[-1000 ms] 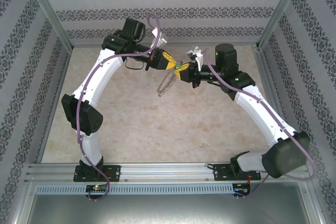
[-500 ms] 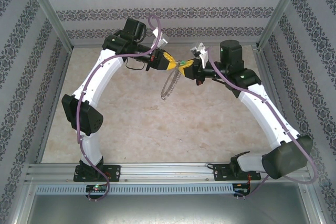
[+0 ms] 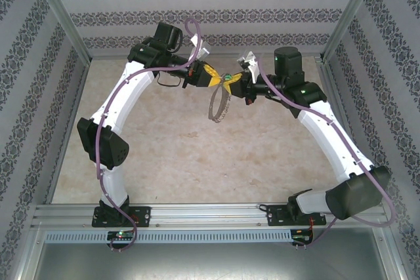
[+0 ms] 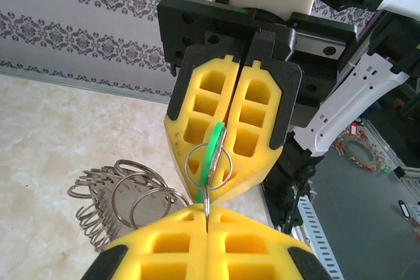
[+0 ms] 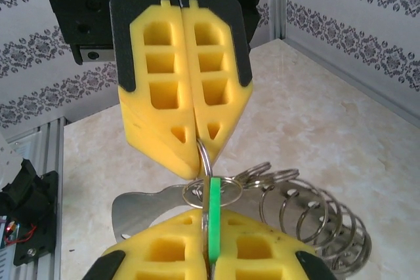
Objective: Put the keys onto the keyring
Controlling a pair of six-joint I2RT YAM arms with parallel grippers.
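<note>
Overhead, left gripper (image 3: pixel 215 78) and right gripper (image 3: pixel 231 85) meet mid-air, keyring (image 3: pixel 220 104) dangling below. Wrist views sharpen it: right pinches the green-tagged keys (image 5: pixel 213 211), left clamps the keyring's loop. Marbled table (image 3: pixel 164 155) beneath, with patterned walls (image 3: pixel 197 18) around.

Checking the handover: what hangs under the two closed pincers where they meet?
The keyring dangles beneath the left pincer and right pincer, over the table. The green tag's end is hidden between the right pads.

Patterned walls (image 3: pixel 210 4) — beige marbled tabletop (image 3: pixel 197 155).
</note>
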